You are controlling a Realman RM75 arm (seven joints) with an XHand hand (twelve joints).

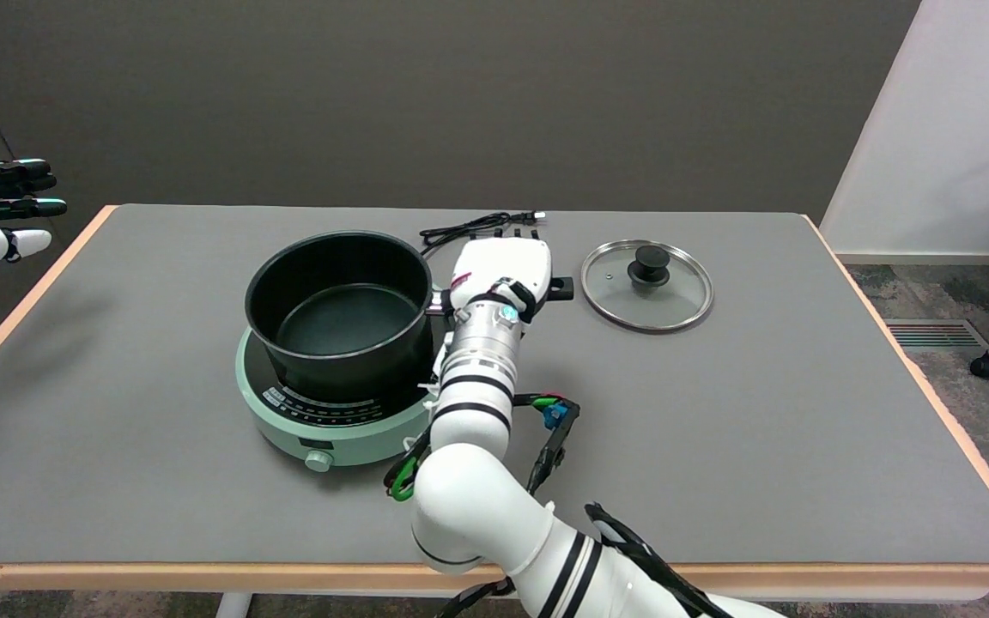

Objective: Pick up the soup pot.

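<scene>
The black soup pot (340,313) sits, lidless and empty, on a pale green induction cooker (323,421) left of centre on the grey table (761,429). Its straight black handle (559,288) points toward the glass lid (646,284), which lies flat on the table, well apart from the pot. The right hand (503,270) lies back-up directly over that handle, just beside the pot's wall; only the handle's tip shows past the hand. Its fingers are hidden beneath the white back of the hand, so whether they are wrapped around the handle or merely resting over it cannot be told. The step in hand appears to be securing the grip before lifting. To do it well, the fingers should close fully around the handle, close to the pot wall, since a hold further out would probably let the pot tip. The lift should go straight up, keeping the pot level, so that its base clears the cooker without dragging it. A coiled black power cord (477,227) lies behind the hand and should be left undisturbed.
</scene>
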